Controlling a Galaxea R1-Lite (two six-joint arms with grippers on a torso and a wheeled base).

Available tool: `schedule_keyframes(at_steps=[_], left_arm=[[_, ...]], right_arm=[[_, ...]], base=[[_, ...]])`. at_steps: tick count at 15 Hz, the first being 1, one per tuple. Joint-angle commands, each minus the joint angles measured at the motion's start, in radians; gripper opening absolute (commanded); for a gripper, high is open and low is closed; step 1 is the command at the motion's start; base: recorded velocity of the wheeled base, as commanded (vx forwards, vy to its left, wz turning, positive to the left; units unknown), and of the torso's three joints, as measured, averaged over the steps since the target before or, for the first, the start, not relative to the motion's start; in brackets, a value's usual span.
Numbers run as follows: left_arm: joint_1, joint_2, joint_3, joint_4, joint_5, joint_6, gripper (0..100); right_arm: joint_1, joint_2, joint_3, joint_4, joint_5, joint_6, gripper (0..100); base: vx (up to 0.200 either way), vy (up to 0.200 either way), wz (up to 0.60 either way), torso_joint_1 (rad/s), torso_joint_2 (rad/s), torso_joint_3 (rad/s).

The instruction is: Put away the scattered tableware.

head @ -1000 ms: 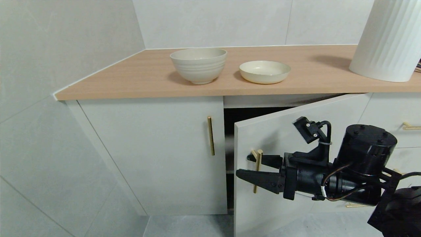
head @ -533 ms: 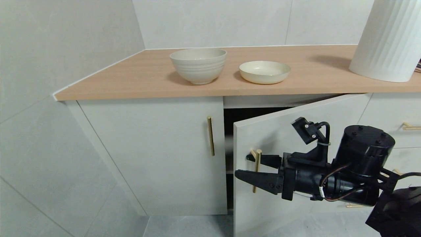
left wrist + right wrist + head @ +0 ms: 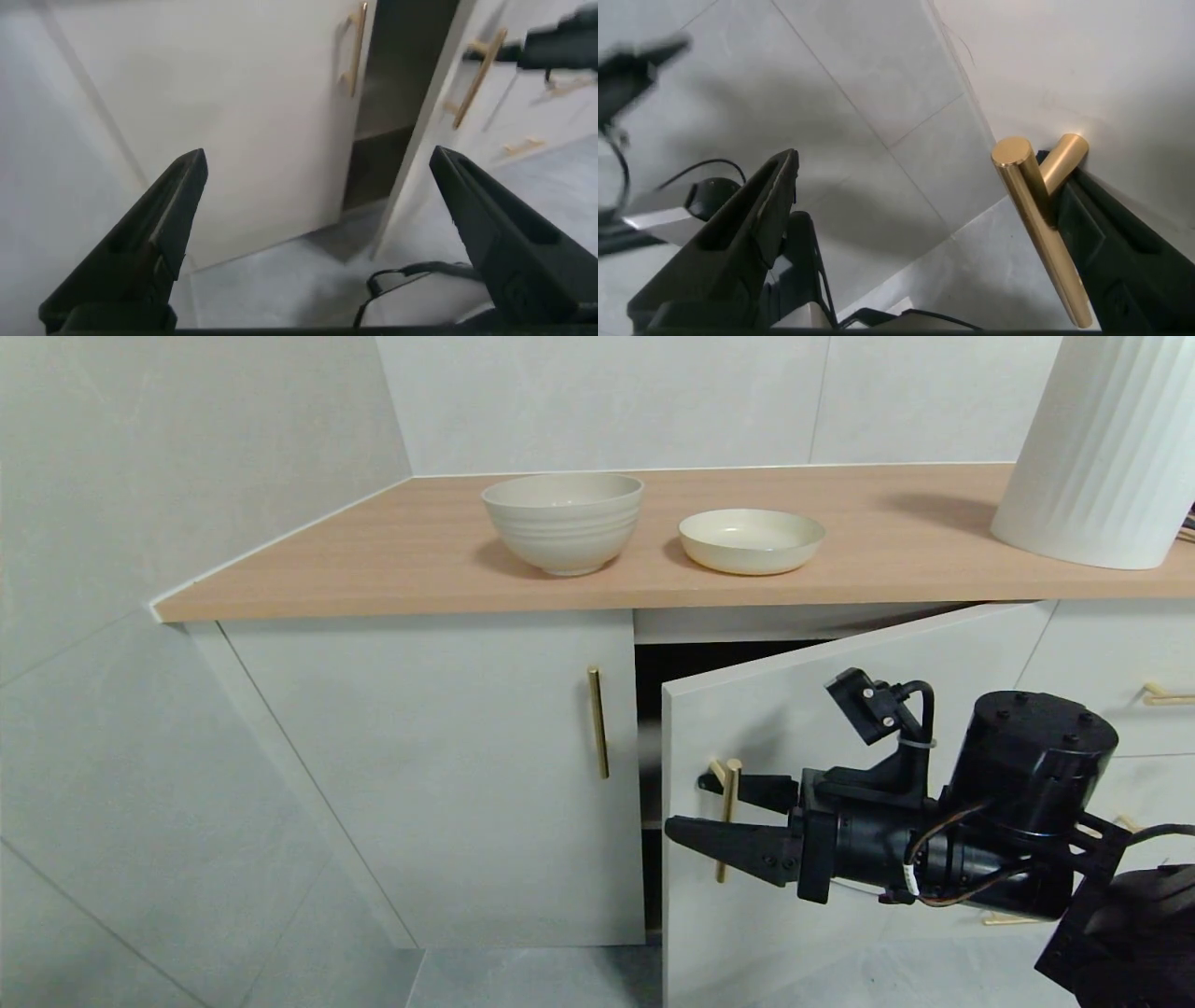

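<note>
- Finds bowl (image 3: 563, 521) and dish (image 3: 752, 539) upright on tabletop (image 3: 373, 565), side by side but apart, dish on the right.
- Has right claw (image 3: 691, 805) open astride gold handle (image 3: 727, 819) of right door (image 3: 766, 728), one finger in front of the bar, the other behind it.
- Shows that door ajar, with a dark gap between it and the closed left door (image 3: 429, 756).
- Holds left claw (image 3: 318, 154) wide open, low, facing the cupboard, gripping nothing.
- Places ribbed white vessel (image 3: 1106, 448) at tabletop's right end.
</note>
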Motion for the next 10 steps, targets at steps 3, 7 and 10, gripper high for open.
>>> schedule_keyframes(at_steps=[3, 7, 10], left_arm=[[-0.129, 0.537, -0.073, -0.180, -0.051, -0.019, 100], [-0.198, 0.622, -0.014, -0.220, -0.054, -0.027, 100], [-0.234, 0.620, -0.019, -0.223, -0.055, -0.102, 100]], right_arm=[[0.000, 0.019, 0.000, 0.001, 0.001, 0.005, 100], [-0.004, 0.030, -0.003, 0.000, 0.001, 0.005, 100], [-0.004, 0.041, -0.003, -0.005, 0.001, 0.003, 100]], base=[[0.000, 0.000, 0.00, 0.000, 0.00, 0.000], [0.000, 0.000, 0.00, 0.000, 0.00, 0.000], [0.000, 0.000, 0.00, 0.000, 0.00, 0.000]])
